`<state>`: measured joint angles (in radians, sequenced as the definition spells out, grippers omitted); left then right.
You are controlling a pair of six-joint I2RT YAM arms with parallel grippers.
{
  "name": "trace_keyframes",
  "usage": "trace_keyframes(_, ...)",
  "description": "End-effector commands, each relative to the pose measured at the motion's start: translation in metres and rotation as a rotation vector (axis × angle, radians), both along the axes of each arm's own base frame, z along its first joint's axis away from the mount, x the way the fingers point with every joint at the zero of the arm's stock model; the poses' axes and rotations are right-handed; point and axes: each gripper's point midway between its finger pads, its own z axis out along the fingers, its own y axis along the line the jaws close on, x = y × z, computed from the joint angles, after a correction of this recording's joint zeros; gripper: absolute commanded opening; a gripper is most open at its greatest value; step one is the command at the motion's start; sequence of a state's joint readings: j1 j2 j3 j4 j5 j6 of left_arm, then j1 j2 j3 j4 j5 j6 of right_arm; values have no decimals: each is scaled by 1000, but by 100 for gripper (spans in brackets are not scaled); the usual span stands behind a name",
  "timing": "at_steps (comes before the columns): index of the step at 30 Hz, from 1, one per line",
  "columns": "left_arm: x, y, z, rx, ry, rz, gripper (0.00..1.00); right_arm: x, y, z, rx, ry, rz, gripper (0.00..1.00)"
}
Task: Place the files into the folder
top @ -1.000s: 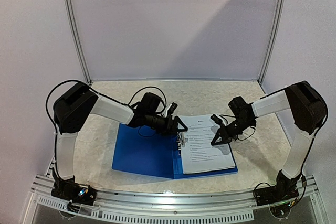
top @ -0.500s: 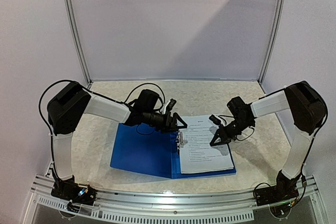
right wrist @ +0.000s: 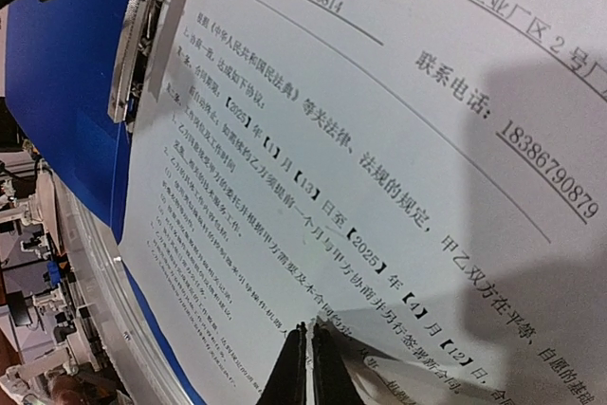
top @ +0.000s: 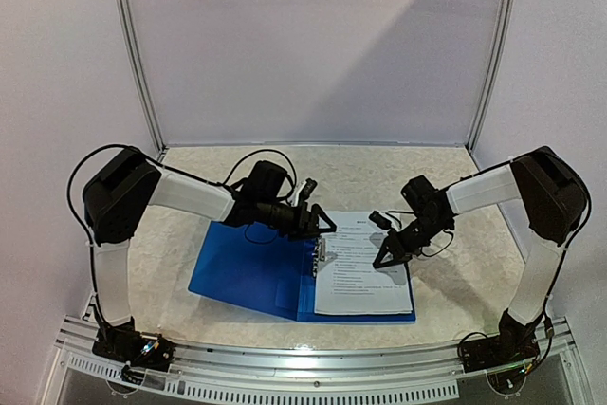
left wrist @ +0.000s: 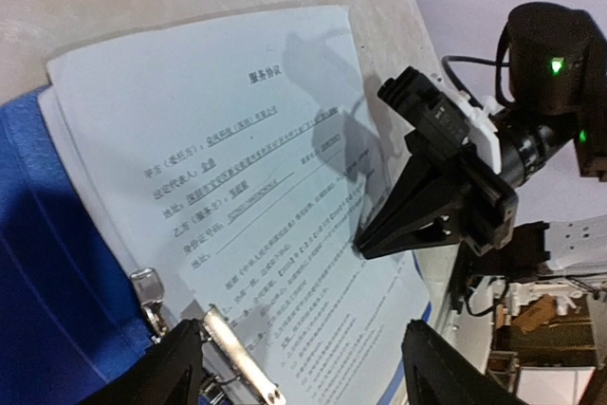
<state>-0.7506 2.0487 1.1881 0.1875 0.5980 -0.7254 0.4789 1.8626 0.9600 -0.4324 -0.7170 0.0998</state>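
Observation:
The blue folder (top: 247, 272) lies open on the table, its left cover bare. The files (top: 365, 277), white printed sheets, lie on its right half, their left edge at the metal spine clip (top: 318, 255). My left gripper (top: 329, 228) is open and hovers over the clip; in the left wrist view the clip lever (left wrist: 237, 353) lies between its spread fingers (left wrist: 161, 372), nearer the left one. My right gripper (top: 379, 261) is shut, its tips pressed down on the top sheet (right wrist: 379, 139), which puckers a little at the tips (right wrist: 308, 331). The folder's blue cover (right wrist: 66, 92) shows beyond the clip (right wrist: 133, 45).
The beige marbled table (top: 379, 168) runs back to the white wall panels. A metal rail (top: 303, 367) runs along the near edge, close to the folder's front edge. Upright frame posts (top: 137, 54) stand at the back corners.
The folder with the sheets has slid to the left and slightly nearer. My right gripper moved left with it, tips on the paper. My left gripper rose slightly over the clip.

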Motion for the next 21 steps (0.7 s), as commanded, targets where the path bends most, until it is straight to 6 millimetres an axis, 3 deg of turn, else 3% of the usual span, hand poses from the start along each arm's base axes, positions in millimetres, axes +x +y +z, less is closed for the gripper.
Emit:
trace_keyframes(1,16,19,47,115,-167,42,76,0,-2,10,-26,-28,19,5)
trace_keyframes(4,35,53,72,338,-298,86,81,5,-1,28,-16,-89,31,11)
trace_keyframes(7,47,109,83,551,-323,162,84,11,-2,51,0,-171,37,15)
trace_keyframes(11,45,192,78,701,-231,263,85,13,-5,70,19,-252,37,18)
trace_keyframes(14,35,238,67,695,-146,326,85,12,-10,74,15,-282,30,19)
trace_keyframes(17,22,272,53,727,-106,364,85,12,-18,75,4,-301,12,20)
trace_keyframes(21,8,290,38,699,-38,365,85,11,-27,74,-11,-325,8,21)
